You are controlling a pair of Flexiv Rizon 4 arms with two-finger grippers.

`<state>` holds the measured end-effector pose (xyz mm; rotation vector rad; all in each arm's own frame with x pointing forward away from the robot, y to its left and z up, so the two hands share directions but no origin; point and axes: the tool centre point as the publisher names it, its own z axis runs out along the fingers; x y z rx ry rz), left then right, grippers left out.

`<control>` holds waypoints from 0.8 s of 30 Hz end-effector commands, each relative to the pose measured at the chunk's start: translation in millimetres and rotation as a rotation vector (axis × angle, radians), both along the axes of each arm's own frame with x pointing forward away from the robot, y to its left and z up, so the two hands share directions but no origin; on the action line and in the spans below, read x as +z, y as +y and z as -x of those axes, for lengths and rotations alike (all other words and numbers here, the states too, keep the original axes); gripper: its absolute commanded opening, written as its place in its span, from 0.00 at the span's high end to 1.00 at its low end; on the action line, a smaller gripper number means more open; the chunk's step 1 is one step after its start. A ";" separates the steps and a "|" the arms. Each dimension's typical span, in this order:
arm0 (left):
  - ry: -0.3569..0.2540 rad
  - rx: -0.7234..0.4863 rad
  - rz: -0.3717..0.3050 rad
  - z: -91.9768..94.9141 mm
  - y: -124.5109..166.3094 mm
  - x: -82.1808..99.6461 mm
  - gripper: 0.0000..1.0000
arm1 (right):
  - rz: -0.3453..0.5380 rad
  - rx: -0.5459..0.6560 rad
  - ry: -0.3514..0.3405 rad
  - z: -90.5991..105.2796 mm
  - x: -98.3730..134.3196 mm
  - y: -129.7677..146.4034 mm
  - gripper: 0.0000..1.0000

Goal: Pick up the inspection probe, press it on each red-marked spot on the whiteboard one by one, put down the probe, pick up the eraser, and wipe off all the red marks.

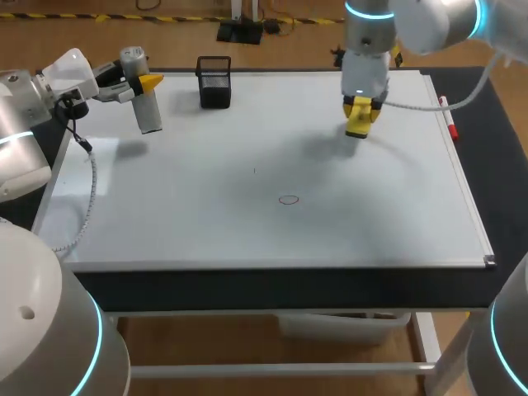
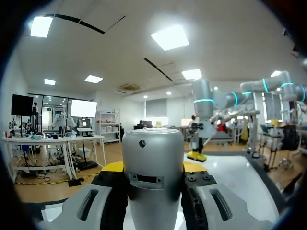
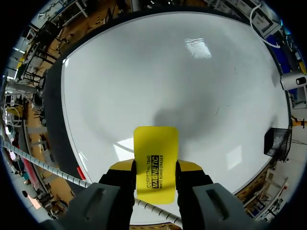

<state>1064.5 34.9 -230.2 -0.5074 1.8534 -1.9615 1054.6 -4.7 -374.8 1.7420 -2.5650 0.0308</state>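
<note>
My left gripper (image 1: 147, 82) hangs over the whiteboard's (image 1: 206, 214) far left corner, shut on the grey cylindrical inspection probe (image 1: 145, 103), which is held above the board. In the left wrist view the probe (image 2: 153, 177) fills the gap between the fingers of the left gripper (image 2: 153, 167). My right gripper (image 1: 360, 114) is above the far right part of the board, shut on the yellow eraser (image 1: 360, 124). The eraser (image 3: 155, 160) sticks out past the right gripper (image 3: 154, 168), clear of the surface. One small red circle (image 1: 288, 199) is drawn near the board's middle.
A black mesh holder (image 1: 214, 81) stands at the board's far edge, between the two grippers. A red marker (image 1: 450, 124) lies along the right rim. The left arm's cable (image 1: 89, 177) hangs over the board's left side.
</note>
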 end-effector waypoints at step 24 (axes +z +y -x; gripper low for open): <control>-0.002 0.005 0.000 0.4 -0.9 0.8 1.00 | -0.056 -0.104 0.032 1.2 -7.8 -93.6 1.00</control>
